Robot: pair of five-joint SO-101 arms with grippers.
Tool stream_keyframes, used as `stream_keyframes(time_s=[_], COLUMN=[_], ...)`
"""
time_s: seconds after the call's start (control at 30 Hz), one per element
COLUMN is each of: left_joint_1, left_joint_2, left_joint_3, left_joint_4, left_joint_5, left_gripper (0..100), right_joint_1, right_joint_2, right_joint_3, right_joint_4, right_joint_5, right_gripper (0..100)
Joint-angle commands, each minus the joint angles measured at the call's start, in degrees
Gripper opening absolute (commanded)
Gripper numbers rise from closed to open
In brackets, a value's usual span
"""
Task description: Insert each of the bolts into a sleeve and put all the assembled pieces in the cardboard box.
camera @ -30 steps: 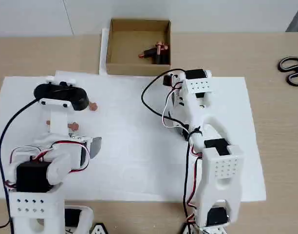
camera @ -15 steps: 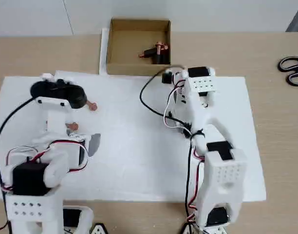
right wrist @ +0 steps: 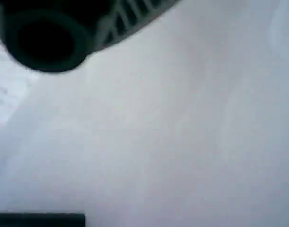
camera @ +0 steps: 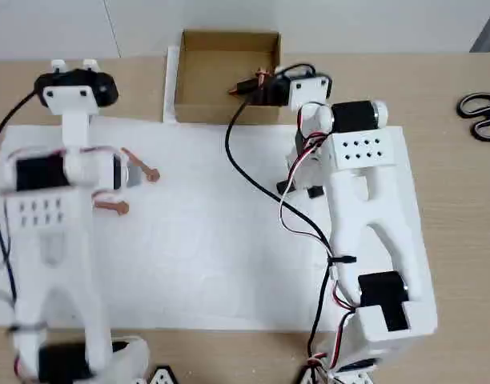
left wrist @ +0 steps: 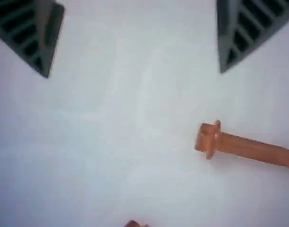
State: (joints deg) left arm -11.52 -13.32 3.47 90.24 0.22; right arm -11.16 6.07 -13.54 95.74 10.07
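Observation:
Two copper-coloured bolts lie on the white sheet (camera: 229, 240), one (camera: 141, 168) (left wrist: 239, 146) near my left gripper and a second bolt (camera: 111, 206) a little nearer the front. My left gripper (camera: 130, 174) (left wrist: 135, 33) hangs open over the sheet, with the first bolt just beside its fingers and untouched. A black sleeve (right wrist: 45, 42) sits against a ribbed finger (right wrist: 130, 19) of my right gripper, which looks shut on it above bare sheet. In the high view that gripper (camera: 309, 186) is tucked under its arm. The cardboard box (camera: 193, 80) holds assembled dark pieces (camera: 257, 84).
Scissors (camera: 481, 112) lie on the wooden table at the far right. The right arm's black cable (camera: 253, 172) loops over the sheet's middle. The right arm's wrist (camera: 301, 88) hangs close to the box's right wall.
The left arm has stretched out toward the back, bringing its gripper over the bolts. The right arm has risen and swung toward the box.

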Motion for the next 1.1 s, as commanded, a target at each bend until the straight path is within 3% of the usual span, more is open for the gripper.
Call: stream_keyframes(time_s=[0.0,0.17,0.43,0.87,1.07], left_joint_1=[-0.62,0.88,3.08,3.08,3.16], left_joint_2=[10.73,24.88,47.03,65.67,69.19], left_joint_3=[-6.99,-19.56,-39.34,-60.7,-63.69], left_joint_4=[-1.41,-3.52,0.44,8.09,8.0], left_joint_5=[-0.26,-2.37,16.97,32.26,32.62], left_gripper=[21,21,21,21,9], right_joint_1=[0.31,0.13,0.13,0.31,0.4], right_joint_2=[-3.56,-3.74,-3.82,-3.47,-3.38], right_joint_3=[1.58,2.02,2.11,2.2,2.2], right_joint_4=[0.04,0.04,0.13,0.13,0.13], right_joint_5=[0.53,0.35,0.09,0.09,0.26], right_gripper=[0.3,0.3,0.3,0.3,0.3])
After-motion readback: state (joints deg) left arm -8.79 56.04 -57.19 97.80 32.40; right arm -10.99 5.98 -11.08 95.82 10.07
